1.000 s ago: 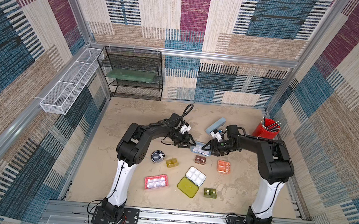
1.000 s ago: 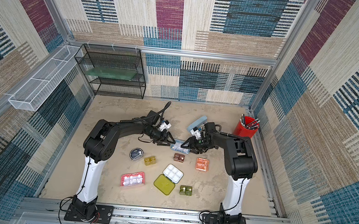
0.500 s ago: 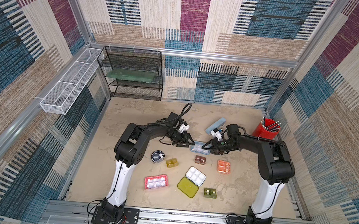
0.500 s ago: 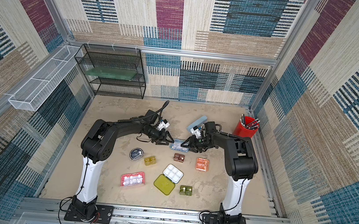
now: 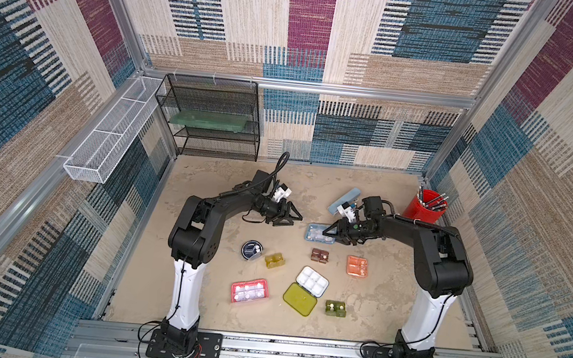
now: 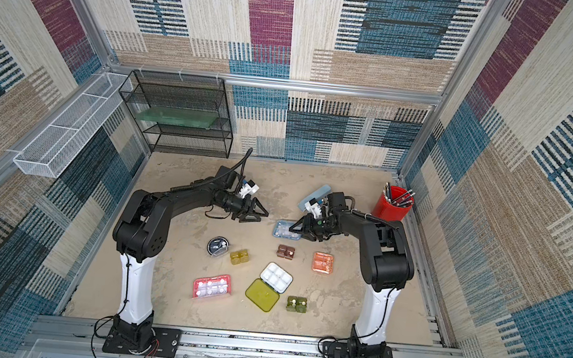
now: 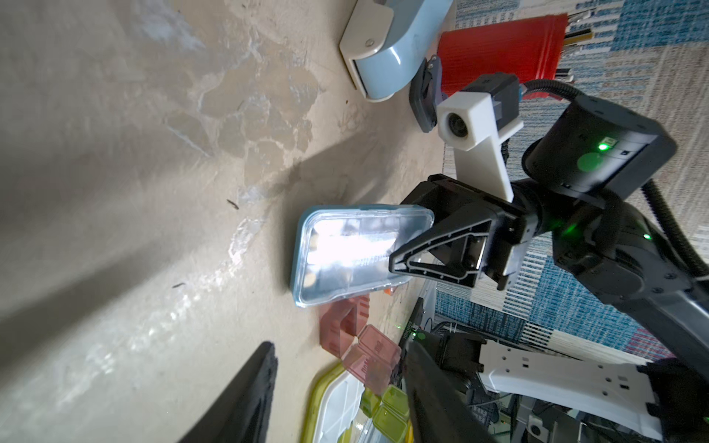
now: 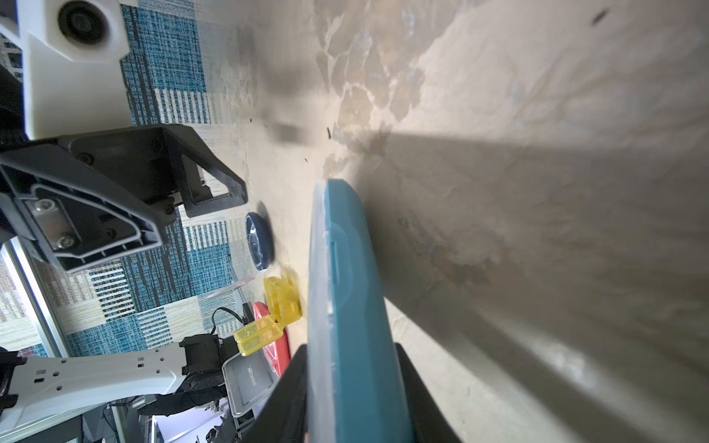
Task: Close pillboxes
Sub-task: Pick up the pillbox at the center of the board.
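We see the light blue pillbox (image 5: 313,233) held up over the middle of the sandy table (image 5: 373,307), lid down. The right gripper (image 5: 326,232) is clamped on one end of it, a finger on each face. The left gripper (image 5: 295,220) hangs near the other end, jaws apart and empty. The yellow-green pillbox (image 5: 300,298) lies open, closer to the arm bases.
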Robot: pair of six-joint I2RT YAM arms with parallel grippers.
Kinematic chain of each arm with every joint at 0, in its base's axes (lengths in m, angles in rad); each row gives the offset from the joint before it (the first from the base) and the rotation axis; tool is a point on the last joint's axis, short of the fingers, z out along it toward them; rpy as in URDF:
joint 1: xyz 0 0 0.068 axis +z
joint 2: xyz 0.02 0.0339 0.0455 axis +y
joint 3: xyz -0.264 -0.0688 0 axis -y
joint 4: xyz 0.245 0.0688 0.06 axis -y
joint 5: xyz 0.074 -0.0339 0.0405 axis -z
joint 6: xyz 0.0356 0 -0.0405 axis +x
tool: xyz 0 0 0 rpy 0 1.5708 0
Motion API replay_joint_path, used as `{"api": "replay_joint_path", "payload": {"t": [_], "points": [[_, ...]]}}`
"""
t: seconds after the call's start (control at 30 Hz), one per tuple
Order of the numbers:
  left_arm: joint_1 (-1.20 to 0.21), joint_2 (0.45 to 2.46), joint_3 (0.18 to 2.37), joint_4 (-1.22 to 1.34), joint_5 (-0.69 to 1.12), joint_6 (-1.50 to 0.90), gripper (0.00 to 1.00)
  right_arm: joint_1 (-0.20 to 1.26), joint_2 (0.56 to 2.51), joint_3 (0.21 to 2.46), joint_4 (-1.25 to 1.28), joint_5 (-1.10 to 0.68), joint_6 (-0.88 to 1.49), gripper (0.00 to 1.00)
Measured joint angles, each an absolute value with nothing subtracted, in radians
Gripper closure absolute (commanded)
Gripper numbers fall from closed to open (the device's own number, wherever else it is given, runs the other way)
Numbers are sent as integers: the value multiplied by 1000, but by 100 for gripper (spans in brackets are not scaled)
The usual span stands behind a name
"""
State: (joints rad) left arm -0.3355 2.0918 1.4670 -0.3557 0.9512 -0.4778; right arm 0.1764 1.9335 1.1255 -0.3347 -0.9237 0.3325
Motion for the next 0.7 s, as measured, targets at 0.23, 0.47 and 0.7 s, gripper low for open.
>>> {"api": "replay_joint_path", "payload": {"t": [0.23,0.47,0.7], "points": [[-327,2031,1453,-355,1040,-520,31,154,1880,1141,-338,-949,352,64],[-327,1985,1443,-362,1081,-517,28,149,1856,1186,-355,-978,361,68],[-325,1959,1422,-401,1074,-503,28,163,1885,1167,-381,-974,355,69]]}}
